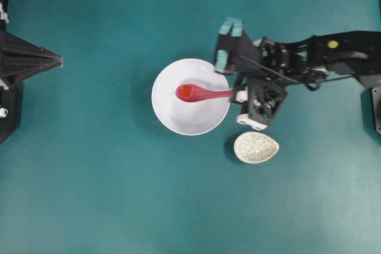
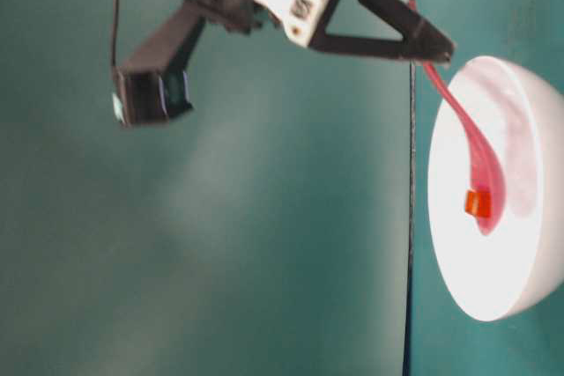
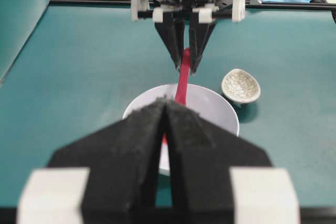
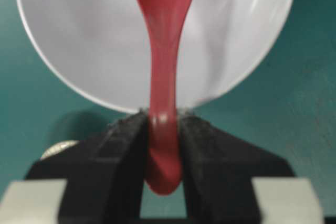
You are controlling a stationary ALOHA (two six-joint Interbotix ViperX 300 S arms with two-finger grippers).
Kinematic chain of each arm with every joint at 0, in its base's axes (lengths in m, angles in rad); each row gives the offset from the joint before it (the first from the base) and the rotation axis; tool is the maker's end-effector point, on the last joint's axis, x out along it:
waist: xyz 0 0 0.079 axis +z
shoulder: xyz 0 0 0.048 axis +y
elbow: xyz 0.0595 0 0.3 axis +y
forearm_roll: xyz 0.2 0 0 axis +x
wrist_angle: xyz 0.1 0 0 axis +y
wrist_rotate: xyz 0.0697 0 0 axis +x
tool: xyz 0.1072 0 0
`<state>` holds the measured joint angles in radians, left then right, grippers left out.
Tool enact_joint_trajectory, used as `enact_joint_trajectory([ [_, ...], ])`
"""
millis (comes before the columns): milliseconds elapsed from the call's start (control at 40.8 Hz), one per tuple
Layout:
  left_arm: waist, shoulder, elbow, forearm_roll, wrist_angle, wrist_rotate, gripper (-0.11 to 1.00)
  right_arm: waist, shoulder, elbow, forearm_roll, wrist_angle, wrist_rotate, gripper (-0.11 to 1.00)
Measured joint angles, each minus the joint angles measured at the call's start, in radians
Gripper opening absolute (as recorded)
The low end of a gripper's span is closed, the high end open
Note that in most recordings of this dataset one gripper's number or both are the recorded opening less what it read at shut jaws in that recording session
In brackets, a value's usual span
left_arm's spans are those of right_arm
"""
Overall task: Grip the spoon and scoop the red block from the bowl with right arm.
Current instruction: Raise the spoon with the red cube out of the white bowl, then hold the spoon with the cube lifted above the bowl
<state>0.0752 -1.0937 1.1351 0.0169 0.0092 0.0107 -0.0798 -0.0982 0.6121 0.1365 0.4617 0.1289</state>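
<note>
The left gripper [image 3: 165,145] sits far off at the left side of the table. Its two fingers are pressed together with nothing between them. It is not part of this job.

Next comes the bowl [image 1: 164,108], big, white and round, near the middle of the table. Inside it is the scoop end of the spoon [image 1: 199,93]. The red block [image 1: 186,91] sits right in the scoop. It looks very small and light, so it could slide or roll out if the spoon tips. The bowl looks smooth and slippery inside, and apart from the spoon and block I see nothing else in it.

The spoon is shiny pink-red plastic. It looks hard, light and a bit slick. The best place to hold it is the far end of the handle, and that is where it is held. The right gripper [image 4: 164,129] squeezes the handle end between its two dark fingers, just past the bowl's rim. The hold looks snug and straight. I think the spoon must stay level as it lifts.

A little to the right, near the bowl, is a small speckled dish [image 1: 256,147]. Nothing is in it.
</note>
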Motion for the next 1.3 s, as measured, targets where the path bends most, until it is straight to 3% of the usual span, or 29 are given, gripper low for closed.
enact_joint_trajectory([
  [269, 0.002, -0.002, 0.000, 0.000, 0.002, 0.000, 0.00, 0.000, -0.103, 0.066, -0.002, -0.086, 0.000, 0.24],
  [661, 0.000, -0.002, 0.000, 0.000, 0.002, 0.000, 0.00, 0.000, -0.170, 0.040, 0.000, -0.087, 0.000, 0.24],
  [1298, -0.008, -0.002, 0.000, 0.000, 0.003, 0.000, 0.00, 0.000, -0.215, -0.057, 0.000, 0.052, 0.005, 0.24],
])
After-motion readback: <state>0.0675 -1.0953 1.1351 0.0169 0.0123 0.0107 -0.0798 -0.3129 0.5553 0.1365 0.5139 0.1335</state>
